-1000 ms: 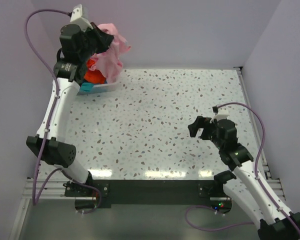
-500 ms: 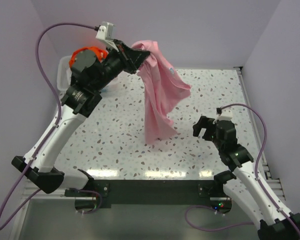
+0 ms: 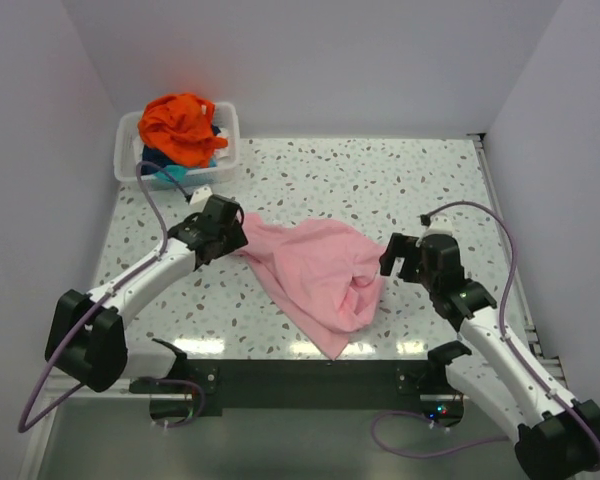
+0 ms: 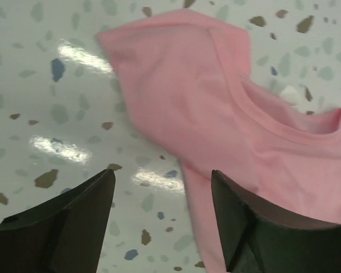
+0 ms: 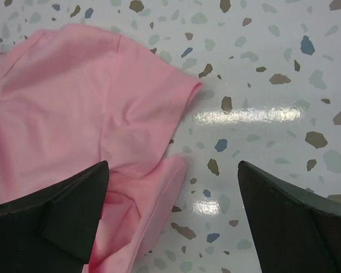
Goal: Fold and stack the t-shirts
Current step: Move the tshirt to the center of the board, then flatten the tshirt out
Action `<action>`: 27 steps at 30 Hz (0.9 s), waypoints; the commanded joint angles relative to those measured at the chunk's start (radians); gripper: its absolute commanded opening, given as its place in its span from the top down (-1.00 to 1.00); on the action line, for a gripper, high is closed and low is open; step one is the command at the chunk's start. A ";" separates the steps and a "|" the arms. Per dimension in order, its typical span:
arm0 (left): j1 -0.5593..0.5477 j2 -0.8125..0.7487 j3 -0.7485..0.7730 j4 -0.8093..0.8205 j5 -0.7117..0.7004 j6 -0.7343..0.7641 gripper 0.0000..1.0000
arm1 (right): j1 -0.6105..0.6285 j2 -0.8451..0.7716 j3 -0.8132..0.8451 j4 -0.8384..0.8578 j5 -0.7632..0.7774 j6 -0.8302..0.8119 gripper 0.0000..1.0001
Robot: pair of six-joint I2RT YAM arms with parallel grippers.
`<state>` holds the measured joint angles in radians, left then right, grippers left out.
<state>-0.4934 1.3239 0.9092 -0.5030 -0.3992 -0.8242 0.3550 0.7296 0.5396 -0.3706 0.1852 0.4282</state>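
Left fingers (image 4: pixel 62 227) stand apart, holding nothing; pink t-shirt (image 3: pixel 320 270) lies crumpled on the table (image 3: pixel 380 180) just ahead, just let go. Right fingers (image 5: pixel 295 216) spread wide, empty, its sleeve just ahead.

A robot lab's test cell, not a home; two white-and-black arms, the left arm (image 3: pixel 140 285) and the right arm (image 3: pixel 490 335), are bolted to a dark base plate (image 3: pixel 310 375) at the near edge of a speckled terrazzo-look table (image 3: pixel 380 180); bare pale walls (image 3: pixel 330 60) box it in on three sides like a booth; purple cables (image 3: pixel 477 206) loop off the arms; a metal rail (image 3: pixel 486 170) runs along the table's right side; the only homely things are a pink t-shirt (image 3: pixel 315 270) and a white bin (image 3: pixel 229 140) of clothes
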 commanded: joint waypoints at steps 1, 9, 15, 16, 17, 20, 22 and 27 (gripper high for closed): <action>0.075 -0.032 -0.013 -0.051 -0.078 -0.069 -0.57 | 0.002 0.060 0.049 0.076 -0.121 -0.029 -0.98; 0.165 -0.100 -0.151 0.041 0.011 -0.032 -1.00 | 0.024 0.353 0.213 0.159 -0.319 -0.092 -0.98; 0.213 -0.016 -0.133 0.161 0.098 0.017 -1.00 | 0.142 0.736 0.508 0.064 -0.277 -0.239 -0.97; 0.220 -0.003 -0.122 0.200 0.114 0.031 -1.00 | 0.162 0.795 0.555 0.041 -0.247 -0.296 -0.98; 0.226 0.024 -0.119 0.221 0.144 0.036 -1.00 | 0.183 0.886 0.648 0.000 -0.218 -0.318 -0.98; 0.239 0.105 -0.079 0.228 0.137 0.036 -1.00 | 0.240 1.010 0.799 -0.047 -0.143 -0.384 -0.98; 0.240 0.149 -0.056 0.228 0.140 0.028 -1.00 | 0.242 1.096 0.847 -0.044 -0.153 -0.405 -0.98; 0.242 0.248 -0.026 0.256 0.181 0.039 -0.74 | 0.243 1.221 0.979 -0.067 -0.208 -0.477 -0.98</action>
<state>-0.2596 1.5490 0.8379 -0.3016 -0.2455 -0.8009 0.6098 1.9305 1.4418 -0.3958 -0.0135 0.0357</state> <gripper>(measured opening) 0.898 0.987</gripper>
